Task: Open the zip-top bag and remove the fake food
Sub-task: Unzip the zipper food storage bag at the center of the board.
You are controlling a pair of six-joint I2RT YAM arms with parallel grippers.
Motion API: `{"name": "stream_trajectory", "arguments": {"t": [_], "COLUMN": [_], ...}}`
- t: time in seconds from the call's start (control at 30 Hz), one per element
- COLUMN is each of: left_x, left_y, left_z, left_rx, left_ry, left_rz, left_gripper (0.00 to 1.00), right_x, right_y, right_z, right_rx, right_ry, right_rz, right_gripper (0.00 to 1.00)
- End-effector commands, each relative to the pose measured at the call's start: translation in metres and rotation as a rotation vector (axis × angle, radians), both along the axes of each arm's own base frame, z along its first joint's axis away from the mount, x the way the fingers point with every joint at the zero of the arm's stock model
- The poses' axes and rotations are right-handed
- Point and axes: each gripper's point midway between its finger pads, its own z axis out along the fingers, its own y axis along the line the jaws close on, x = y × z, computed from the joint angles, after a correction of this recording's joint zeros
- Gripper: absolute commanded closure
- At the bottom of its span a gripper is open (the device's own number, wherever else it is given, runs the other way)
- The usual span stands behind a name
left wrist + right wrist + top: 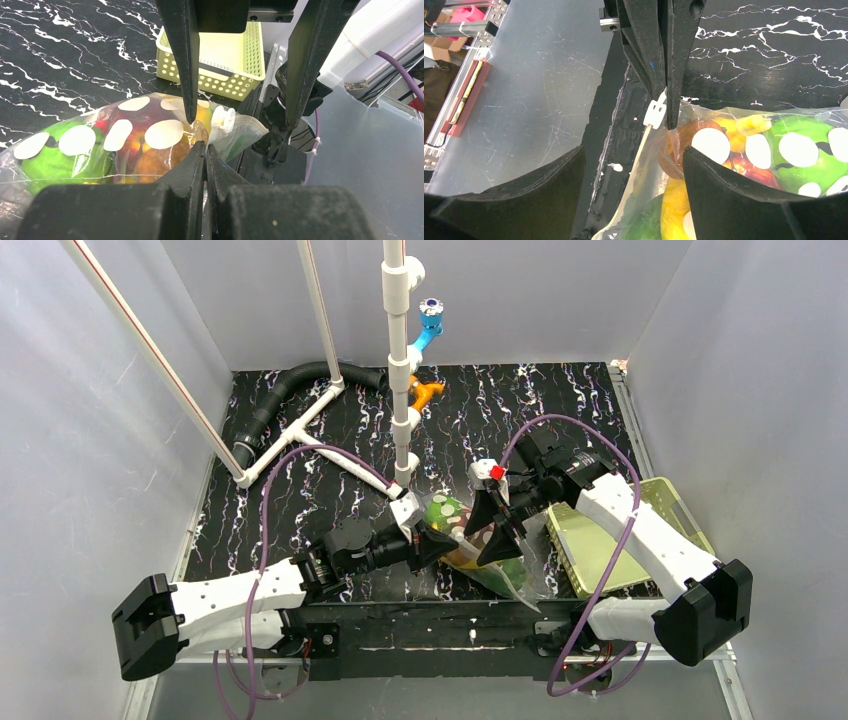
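Arm bases [318,643] nearest — zip-top bag [452,518], black white-veined tabletop [560,400], grey walls [90,440] around.

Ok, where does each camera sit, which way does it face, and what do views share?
Top external: above, behind the arm bases, looking down on the table; both arms, left gripper and right gripper at the zip-top bag.
Left wrist: on the left arm, facing right toward the mesh basket; own shut fingers at bottom.
Right wrist: on the right arm, facing left over the table's near edge; own open fingers at bottom.
Both wrist views share the bag's white slider and the opposite gripper.
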Motion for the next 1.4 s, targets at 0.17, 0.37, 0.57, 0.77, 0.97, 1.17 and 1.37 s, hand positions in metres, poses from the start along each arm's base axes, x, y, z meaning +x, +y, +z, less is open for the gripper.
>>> {"name": "stream_trajectory", "arguments": {"t": [0.17, 0.37, 0.57, 0.77, 0.97, 1.17, 1.37], "left_x": [0.001, 0.002, 0.002, 0.003, 0.005, 0.006, 0.007], "left_y": [-0.002, -0.002, -0.003, -0.007, -0.01, -0.011, -0.011], "left_z": [0.008, 0.008, 0.01, 0.01, 0.01, 0.011, 0.01], "left_rx": [-0.053, -0.054, -0.06, -0.059, -0.05, -0.052, -0.047], "left_ry": [-0.009, -0.009, -0.007, -0.004, -0.001, -0.002, -0.003], "left_rz": [0.006, 0.008, 0.012, 0.005, 0.006, 0.007, 0.012], "left_gripper": [1.0, 1.0, 1.0, 1.0, 1.0, 1.0, 1.0], "right_x": [0.0, 0.005, 0.008, 0.013, 0.016, 0.02, 0.022], "right_y": [0.002, 0.003, 0.006, 0.014, 0.021, 0.023, 0.025], "right_z": [0.007, 0.01, 0.014, 0.021, 0.028, 0.017, 0.009], "right_rx": [0.025, 0.012, 0.011, 0.001, -0.003, -0.043, -0.079], "right_ry": [-0.001, -0.015, 0.003, 0.032, 0.075, 0.077, 0.07], "right_rz": [-0.001, -0.012, -0.016, -0.033, -0.041, -0.075, -0.093], "right_gripper": [0.23, 0.23, 0.23, 0.29, 0.36, 0.42, 0.46]}}
